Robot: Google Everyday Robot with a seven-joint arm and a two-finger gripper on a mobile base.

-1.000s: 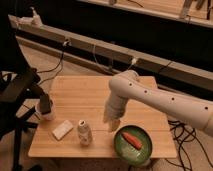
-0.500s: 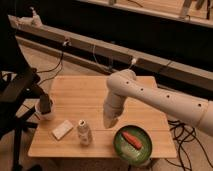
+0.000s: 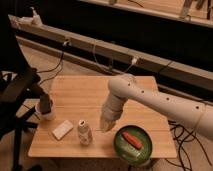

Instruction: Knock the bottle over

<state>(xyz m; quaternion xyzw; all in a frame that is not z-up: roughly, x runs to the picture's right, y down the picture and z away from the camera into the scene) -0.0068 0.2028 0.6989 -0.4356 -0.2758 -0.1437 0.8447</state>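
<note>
A small pale bottle (image 3: 84,132) stands upright near the front edge of the wooden table (image 3: 85,95). My gripper (image 3: 106,125) hangs at the end of the white arm (image 3: 160,102), just to the right of the bottle, with a small gap between them. It is well above the table top.
A green plate (image 3: 120,147) holding a red-orange item (image 3: 132,139) sits at the front right. A pale sponge-like block (image 3: 62,129) lies left of the bottle. A white cup (image 3: 46,107) with a dark object stands at the left edge. A black chair (image 3: 15,90) is on the left.
The arm has moved slightly left, bringing the gripper closer to the bottle. The bottle still stands upright.
</note>
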